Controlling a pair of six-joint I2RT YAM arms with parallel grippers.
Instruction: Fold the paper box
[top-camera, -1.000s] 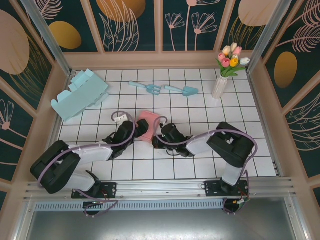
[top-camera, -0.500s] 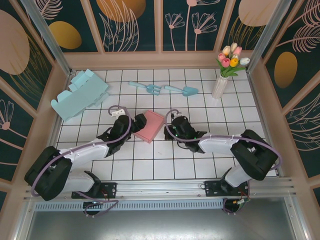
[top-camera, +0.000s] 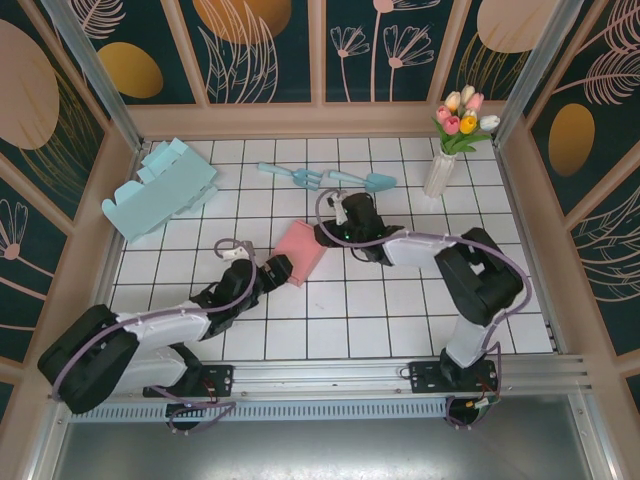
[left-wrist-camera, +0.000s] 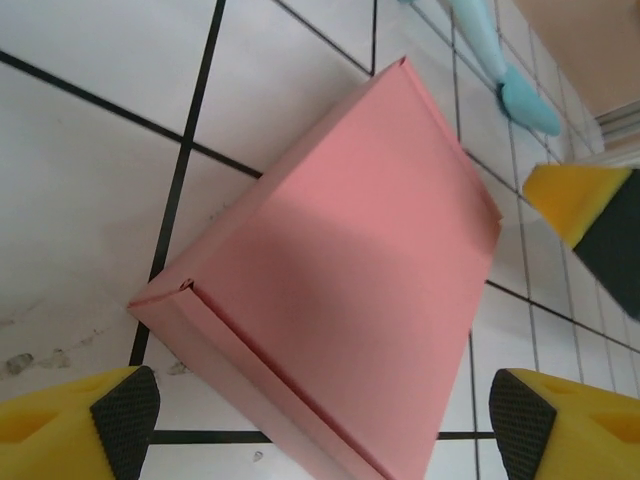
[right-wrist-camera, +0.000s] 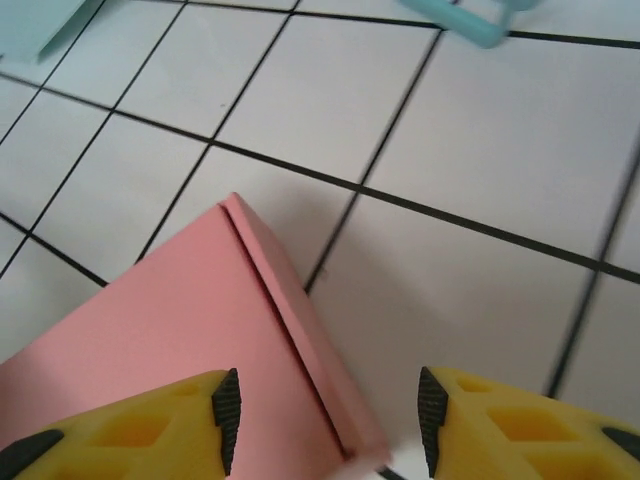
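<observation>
Both stand open: your left gripper (top-camera: 277, 270) at the near end of the pink box (top-camera: 300, 250), your right gripper (top-camera: 325, 236) at its far corner

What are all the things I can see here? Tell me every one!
paper box: one, pink, middle of the table, between the grippers
flat paper box: one, light blue, far left corner
toy fork: one, light blue, far middle
toy shovel: one, light blue, beside the fork
vase of tulips: one, white vase, pink, yellow and white flowers, far right
table: one, white tiles, black lines
left gripper: one, black with yellow fingers, open, near-left of the pink box
right gripper: one, same colours, open, far-right of the pink box
</observation>
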